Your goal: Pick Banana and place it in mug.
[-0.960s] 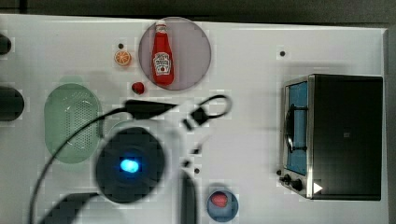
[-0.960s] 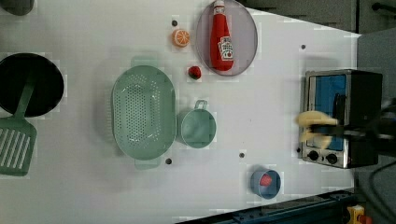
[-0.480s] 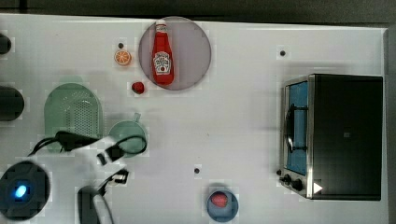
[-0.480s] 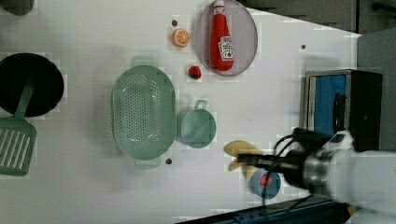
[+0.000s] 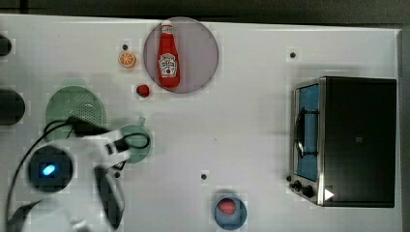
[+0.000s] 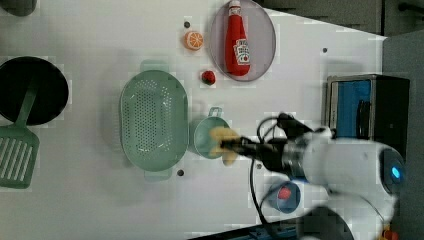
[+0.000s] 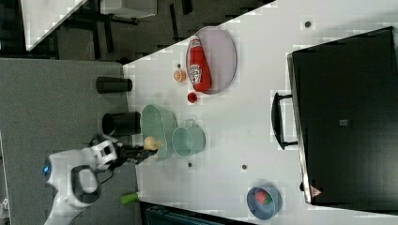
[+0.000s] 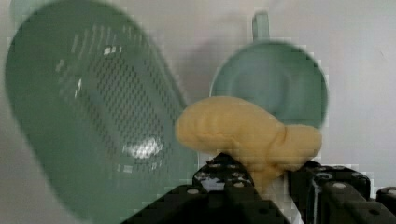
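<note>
Left view, from its left: the colander [image 6: 153,125] lies beyond the gripper [image 6: 231,146], which has swept from the toaster oven [image 6: 365,107] in 1 second and pinches the banana [image 6: 224,142] over the mug [image 6: 207,138]; release looks next.

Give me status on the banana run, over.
Fingers shut on banana. Banana held above mug, not released. Colander right beside mug.

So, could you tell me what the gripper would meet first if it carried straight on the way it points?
Probably the mug: the gripper, shut on the banana, points at it, with the colander beyond. Height is unclear.
</note>
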Robot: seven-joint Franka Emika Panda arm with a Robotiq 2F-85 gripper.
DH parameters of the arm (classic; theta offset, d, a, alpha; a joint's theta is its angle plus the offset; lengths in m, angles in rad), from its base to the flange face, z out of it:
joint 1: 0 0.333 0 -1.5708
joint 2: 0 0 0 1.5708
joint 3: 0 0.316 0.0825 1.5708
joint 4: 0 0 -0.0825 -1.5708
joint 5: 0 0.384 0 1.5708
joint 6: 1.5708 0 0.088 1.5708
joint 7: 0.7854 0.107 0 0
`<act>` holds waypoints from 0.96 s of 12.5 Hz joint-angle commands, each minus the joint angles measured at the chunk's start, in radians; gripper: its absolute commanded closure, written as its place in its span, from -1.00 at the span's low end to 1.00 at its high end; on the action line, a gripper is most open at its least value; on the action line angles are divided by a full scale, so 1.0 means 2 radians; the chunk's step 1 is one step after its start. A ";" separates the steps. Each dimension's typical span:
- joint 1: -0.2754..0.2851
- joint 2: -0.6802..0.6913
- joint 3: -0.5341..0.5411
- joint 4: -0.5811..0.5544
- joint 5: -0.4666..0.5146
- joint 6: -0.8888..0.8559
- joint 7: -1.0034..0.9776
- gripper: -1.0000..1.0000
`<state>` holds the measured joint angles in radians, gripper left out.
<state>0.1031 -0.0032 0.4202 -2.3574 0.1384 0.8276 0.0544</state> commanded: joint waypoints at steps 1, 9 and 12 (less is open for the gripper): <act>-0.012 0.029 -0.014 -0.007 -0.012 0.021 0.040 0.46; -0.012 0.046 -0.024 -0.009 -0.039 0.041 0.075 -1.00; -0.019 0.007 -0.055 0.025 -0.032 0.003 0.074 -1.00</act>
<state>0.0797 0.0661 0.3257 -2.3809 0.0636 0.8623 0.1669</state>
